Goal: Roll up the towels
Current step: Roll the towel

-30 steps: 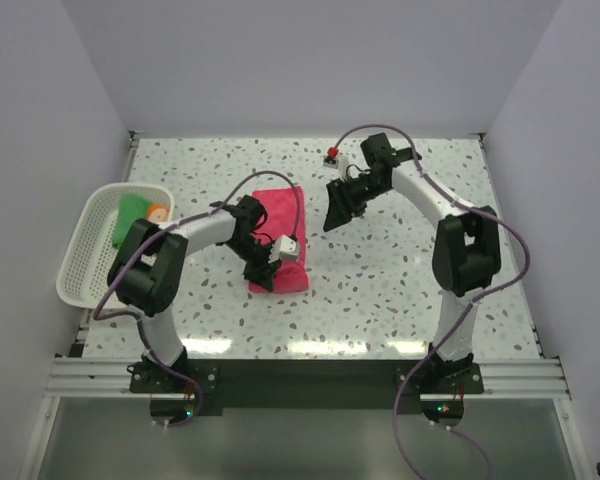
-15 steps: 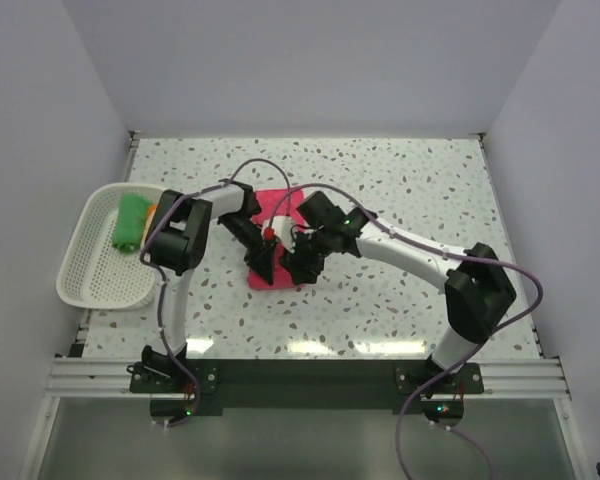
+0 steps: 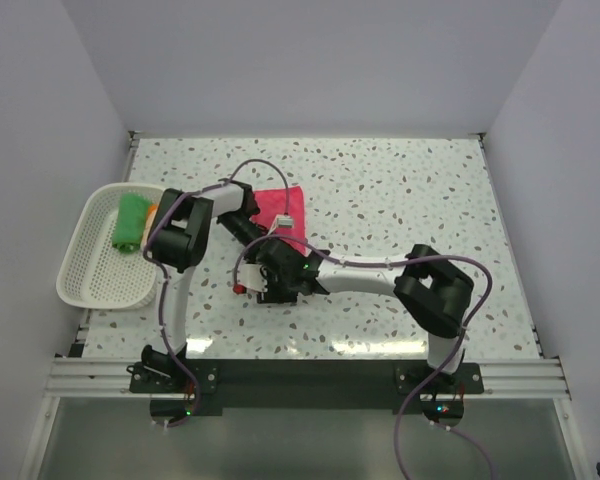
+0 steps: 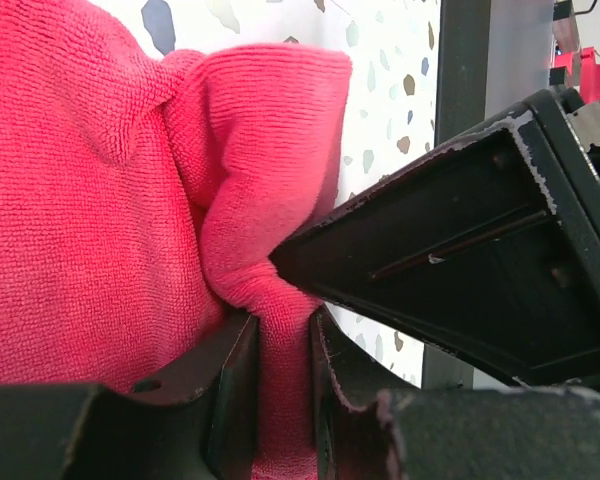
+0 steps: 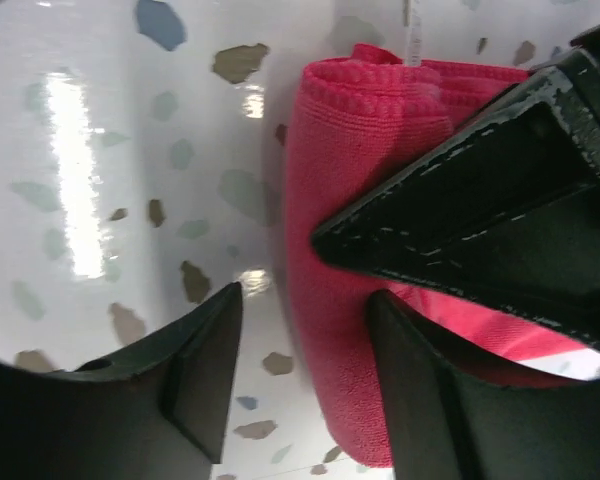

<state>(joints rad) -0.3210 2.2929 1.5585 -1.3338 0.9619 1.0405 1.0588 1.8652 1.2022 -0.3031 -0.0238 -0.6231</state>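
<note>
Right of the white basket (image 3: 90,265), on the speckled table (image 3: 430,200), lies the pink towel (image 3: 283,208), and both arms crowd over its near end and hide most of it. The left gripper (image 4: 283,320) has its jaws pinching a fold of the pink towel, and the right gripper (image 5: 305,295), reaching in from the side away from the basket, has its jaws spread over the towel's rolled edge, holding nothing. Inside the basket sit the green towel (image 3: 130,222) and a bit of the orange towel (image 3: 153,211).

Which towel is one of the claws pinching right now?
The pink-red towel on the table, pinched in the left claw; the green towel lies in the basket.
</note>
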